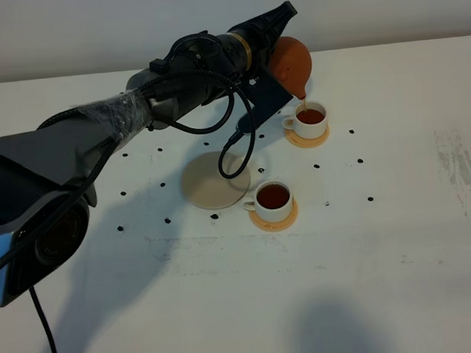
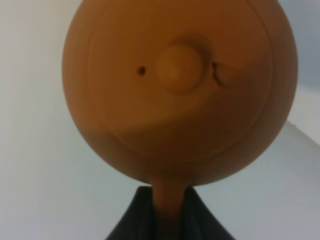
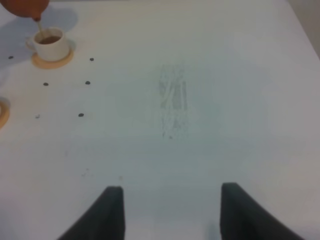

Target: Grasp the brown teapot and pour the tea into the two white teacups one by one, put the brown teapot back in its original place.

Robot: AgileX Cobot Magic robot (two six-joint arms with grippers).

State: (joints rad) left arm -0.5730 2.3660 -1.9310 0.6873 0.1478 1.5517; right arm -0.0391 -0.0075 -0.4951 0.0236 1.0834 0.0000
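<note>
My left gripper [image 1: 280,42] is shut on the handle of the brown teapot [image 1: 291,62] and holds it tilted, spout down, above the far white teacup [image 1: 310,118]. A thin stream of tea runs from the spout into that cup. In the left wrist view the teapot [image 2: 180,90] fills the picture, lid knob facing the camera. The near white teacup [image 1: 273,199] holds dark tea and stands on its orange-tan coaster [image 1: 274,219]. The beige disc coaster [image 1: 214,180] lies bare. My right gripper [image 3: 170,210] is open and empty above the table; the far cup [image 3: 50,44] shows in its view.
Small black dots [image 1: 360,161] are scattered on the white table [image 1: 380,256] around the cups and disc. A faint scuffed patch [image 1: 458,167] marks the table at the right. A black cable [image 1: 238,145] hangs from the left arm over the disc coaster.
</note>
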